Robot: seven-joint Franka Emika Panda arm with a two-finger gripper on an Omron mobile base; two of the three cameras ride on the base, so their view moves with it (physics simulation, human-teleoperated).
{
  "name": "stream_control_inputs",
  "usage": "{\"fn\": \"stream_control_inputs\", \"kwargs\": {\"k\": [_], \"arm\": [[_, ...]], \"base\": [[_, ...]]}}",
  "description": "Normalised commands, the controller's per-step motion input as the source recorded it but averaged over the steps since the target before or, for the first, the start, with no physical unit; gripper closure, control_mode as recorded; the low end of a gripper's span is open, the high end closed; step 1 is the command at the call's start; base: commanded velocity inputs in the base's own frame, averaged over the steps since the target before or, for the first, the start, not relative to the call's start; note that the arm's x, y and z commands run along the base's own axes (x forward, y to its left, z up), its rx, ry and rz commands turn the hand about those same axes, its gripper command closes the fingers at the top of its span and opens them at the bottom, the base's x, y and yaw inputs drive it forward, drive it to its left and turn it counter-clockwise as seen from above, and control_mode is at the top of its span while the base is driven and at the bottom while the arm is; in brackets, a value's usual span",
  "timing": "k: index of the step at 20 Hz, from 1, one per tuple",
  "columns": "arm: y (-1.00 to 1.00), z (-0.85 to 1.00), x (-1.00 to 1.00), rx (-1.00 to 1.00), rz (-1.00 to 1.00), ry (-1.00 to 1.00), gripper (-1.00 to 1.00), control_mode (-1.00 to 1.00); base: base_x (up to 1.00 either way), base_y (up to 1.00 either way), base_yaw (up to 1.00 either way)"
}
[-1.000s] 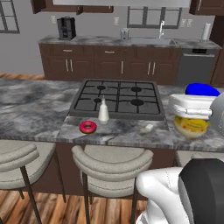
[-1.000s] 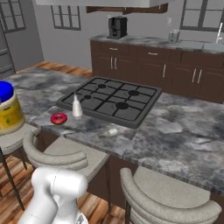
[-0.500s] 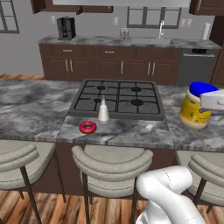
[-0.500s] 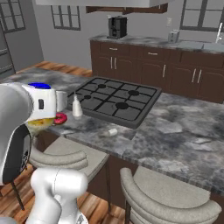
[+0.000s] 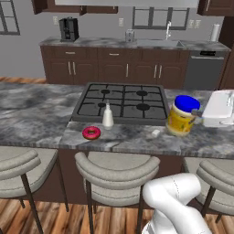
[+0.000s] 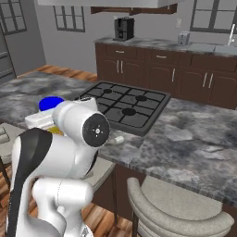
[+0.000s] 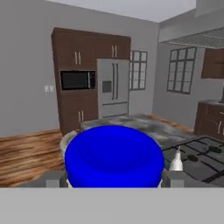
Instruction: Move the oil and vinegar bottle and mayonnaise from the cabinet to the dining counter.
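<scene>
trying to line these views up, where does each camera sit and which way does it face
Left base view: behind the arm to its left, facing over the dining counter toward the wall counter; white arm base lower right, gripper on the mayonnaise.
Right base view: behind to the right, facing the same island; the arm's white body hides most of the jar.
Hand view: on the hand, looking along the gripper over the jar's blue lid toward the fridge; fingertips flank the jar.
Shared: cooktop, mayonnaise.
</scene>
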Motion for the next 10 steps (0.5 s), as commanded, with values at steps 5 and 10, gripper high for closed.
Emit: {"fn": "stream_control_inputs", "kwargs": {"k": [5,10], "arm": [[0.02,-0.38,0.55,-0.01,0.3,-0.27,1.0,-1.0],[0.0,-0.42,0.4,-0.14,0.11,-0.2,1.0,-1.0]], "base": [[0.0,0.0,0.0],[0.0,0.0,0.0]]}}
